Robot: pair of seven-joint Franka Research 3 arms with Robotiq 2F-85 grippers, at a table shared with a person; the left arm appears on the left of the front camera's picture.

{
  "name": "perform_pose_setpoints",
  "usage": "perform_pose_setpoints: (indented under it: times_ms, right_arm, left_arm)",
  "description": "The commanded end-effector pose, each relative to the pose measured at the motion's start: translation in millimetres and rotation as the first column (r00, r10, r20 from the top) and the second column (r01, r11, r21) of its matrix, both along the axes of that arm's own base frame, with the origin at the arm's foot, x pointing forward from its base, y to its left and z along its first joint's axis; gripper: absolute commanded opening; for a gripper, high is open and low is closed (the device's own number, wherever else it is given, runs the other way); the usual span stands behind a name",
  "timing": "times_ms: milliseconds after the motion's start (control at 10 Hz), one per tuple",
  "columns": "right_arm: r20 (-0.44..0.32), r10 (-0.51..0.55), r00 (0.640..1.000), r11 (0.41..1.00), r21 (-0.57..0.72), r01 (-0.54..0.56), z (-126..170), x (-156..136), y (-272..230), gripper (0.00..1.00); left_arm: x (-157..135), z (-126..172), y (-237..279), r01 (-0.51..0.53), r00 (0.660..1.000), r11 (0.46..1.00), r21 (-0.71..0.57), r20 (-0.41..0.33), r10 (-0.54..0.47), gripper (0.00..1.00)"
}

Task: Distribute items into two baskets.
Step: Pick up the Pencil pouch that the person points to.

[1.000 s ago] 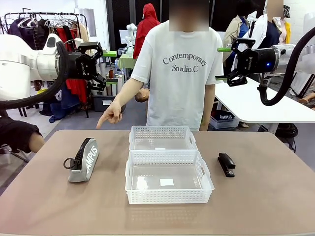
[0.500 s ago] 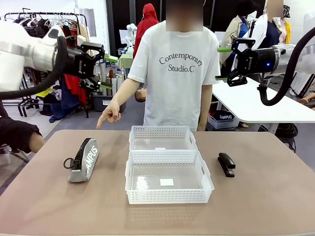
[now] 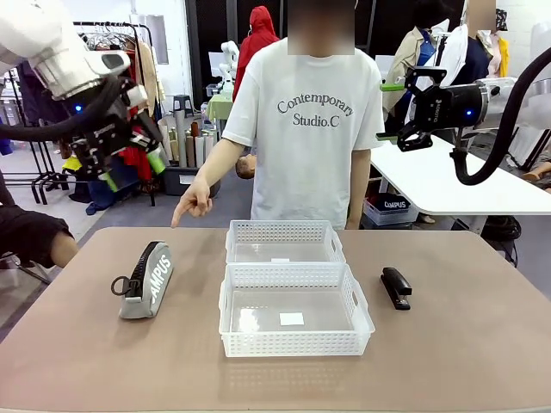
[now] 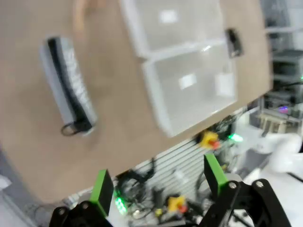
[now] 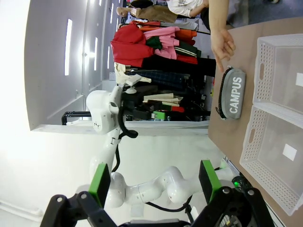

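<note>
At the centre of the brown table (image 3: 103, 361), two white rectangular plastic baskets with perforated lattice sides sit end to end and touching. They are the near basket (image 3: 295, 344) and, at its twelve o'clock, the far basket (image 3: 284, 231). Each has a small white label on its floor.

A grey fabric zip pouch (image 3: 146, 280) with white "CAMPUS" lettering and a black zipper lies on the table at the baskets' nine o'clock, well apart from them. A small black stapler (image 3: 396, 287) lies at the near basket's three o'clock, near its side wall but not touching it.

The left gripper (image 3: 133, 170) hangs high in the air at the pouch's twelve o'clock. Its green pads are spread wide, and it grips and touches nothing. From the left wrist view, the left gripper (image 4: 158, 182) shows the same wide gap, and the blurred pouch (image 4: 68, 92) lies at eleven o'clock, far beyond the pads.

The right gripper (image 3: 387, 112) hangs high at the stapler's twelve o'clock, past the table's far edge. Its jaws are also fully apart and empty, as its own wrist view confirms (image 5: 152, 178).

The person's hand (image 3: 194, 202) hovers at the pouch's one o'clock with its forefinger pointing down, not touching the pouch.
</note>
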State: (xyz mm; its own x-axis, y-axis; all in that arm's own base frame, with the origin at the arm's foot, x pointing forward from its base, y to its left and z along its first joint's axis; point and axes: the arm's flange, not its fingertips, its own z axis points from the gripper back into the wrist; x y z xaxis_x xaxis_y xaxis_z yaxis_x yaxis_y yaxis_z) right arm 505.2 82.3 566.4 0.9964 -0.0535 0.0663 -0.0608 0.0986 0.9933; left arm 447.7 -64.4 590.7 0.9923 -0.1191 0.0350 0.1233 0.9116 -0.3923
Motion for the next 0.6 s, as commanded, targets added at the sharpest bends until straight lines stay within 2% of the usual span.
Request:
perform_pose_setpoints:
  times_ms: [0,200,300,400,500]
  right_arm:
    - [0.001,0.000,1.000,1.000,0.002,0.000,1,0,0,1.00]
    - [0.001,0.000,1.000,1.000,0.002,0.000,1,0,0,1.00]
    - [0.001,0.000,1.000,1.000,0.002,0.000,1,0,0,1.00]
    - [0.001,0.000,1.000,1.000,0.002,0.000,1,0,0,1.00]
    - [0.001,0.000,1.000,1.000,0.002,0.000,1,0,0,1.00]
  left_arm:
    - [14,-12,-3,0.123,0.992,0.968,0.216,-0.044,-0.116,1.00]
    - [20,-31,-3,0.168,0.986,0.953,0.253,-0.041,-0.163,1.00]
    - [22,-39,-1,0.145,0.988,0.961,0.235,0.020,-0.154,1.00]
    - [23,-36,0,0.092,0.984,0.979,0.180,0.137,-0.118,1.00]
    - [21,-39,-7,0.148,0.989,0.956,0.254,-0.045,-0.141,1.00]
